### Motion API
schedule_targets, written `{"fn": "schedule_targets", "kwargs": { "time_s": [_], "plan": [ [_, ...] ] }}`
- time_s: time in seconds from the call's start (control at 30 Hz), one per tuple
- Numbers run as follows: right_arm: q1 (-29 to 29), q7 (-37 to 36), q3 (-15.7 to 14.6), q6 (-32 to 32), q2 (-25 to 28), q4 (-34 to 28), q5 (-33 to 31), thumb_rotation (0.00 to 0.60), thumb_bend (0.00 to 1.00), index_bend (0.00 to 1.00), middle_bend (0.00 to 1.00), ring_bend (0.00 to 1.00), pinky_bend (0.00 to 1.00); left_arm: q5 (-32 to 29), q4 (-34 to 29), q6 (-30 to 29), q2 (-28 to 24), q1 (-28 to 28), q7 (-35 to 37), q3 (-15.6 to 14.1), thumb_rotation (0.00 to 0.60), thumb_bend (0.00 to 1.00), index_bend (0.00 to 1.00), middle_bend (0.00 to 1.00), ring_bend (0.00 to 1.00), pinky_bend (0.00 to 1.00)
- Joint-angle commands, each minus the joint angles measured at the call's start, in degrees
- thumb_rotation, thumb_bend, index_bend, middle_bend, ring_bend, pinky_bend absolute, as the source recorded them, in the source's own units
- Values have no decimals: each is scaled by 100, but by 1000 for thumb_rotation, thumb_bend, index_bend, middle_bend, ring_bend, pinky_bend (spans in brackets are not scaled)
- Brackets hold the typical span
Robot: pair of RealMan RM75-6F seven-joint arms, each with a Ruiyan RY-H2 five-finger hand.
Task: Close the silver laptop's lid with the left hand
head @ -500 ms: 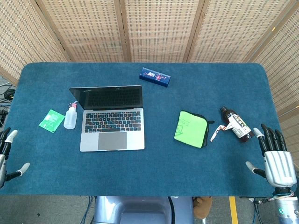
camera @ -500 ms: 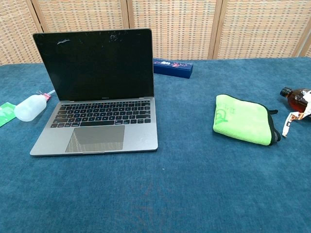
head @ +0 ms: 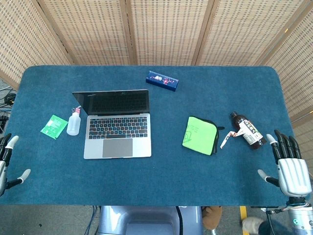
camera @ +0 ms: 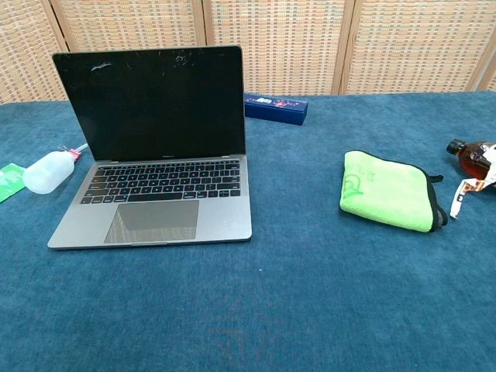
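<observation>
Silver laptop (head: 117, 124) sat open on the left half of the desk (head: 161, 171), lid upright, dark screen (camera: 151, 102) off and smudged, black keys, grey trackpad. Left hand (head: 6, 164) was at the desk's near left corner, mostly cut off by the frame edge, fingers apart, holding nothing, well apart from the laptop. Right hand (head: 289, 169) was at the near right corner, palm flat, fingers spread, empty. Versus half a second ago: laptop and all other items unmoved; both hands about the same in the head view. Desk was covered in blue carpet-like fabric. A white plastic squeeze bottle (head: 74, 123) lay just left of the laptop, a flat green packet (head: 54, 126) beyond it. A dark blue oblong box (head: 162, 81) lay behind the laptop. A folded lime-green cloth (head: 200, 134) with dark edging lay right of centre, and a brown bottle (head: 246, 130) with a label lay on its side near it. Woven cane screens (head: 161, 29) stood behind.
</observation>
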State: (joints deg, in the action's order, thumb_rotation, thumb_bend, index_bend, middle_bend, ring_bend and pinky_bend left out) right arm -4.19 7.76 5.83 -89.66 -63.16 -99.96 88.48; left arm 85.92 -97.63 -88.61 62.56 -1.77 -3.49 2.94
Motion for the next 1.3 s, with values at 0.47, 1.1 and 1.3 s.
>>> {"fn": "schedule_targets", "kwargs": {
  "time_s": [0.47, 1.1, 1.3],
  "plan": [
    [-52, -111, 73, 111, 33, 46, -165, 600, 0, 19, 0, 0, 0, -498, -959, 2043, -1547, -1808, 737, 1162, 600, 1000, 0, 0, 0, 0],
    [-144, -46, 181, 275, -59, 212, -465, 600, 0, 24, 0, 0, 0, -2566, 392, 4368, -392, -3982, 248, 1594, 600, 1000, 0, 0, 0, 0],
    [-152, -95, 209, 293, -49, 241, -532, 600, 0, 24, 0, 0, 0, -2767, 950, 4590, 135, -4290, 164, 1471, 600, 1000, 0, 0, 0, 0]
  ]
}}
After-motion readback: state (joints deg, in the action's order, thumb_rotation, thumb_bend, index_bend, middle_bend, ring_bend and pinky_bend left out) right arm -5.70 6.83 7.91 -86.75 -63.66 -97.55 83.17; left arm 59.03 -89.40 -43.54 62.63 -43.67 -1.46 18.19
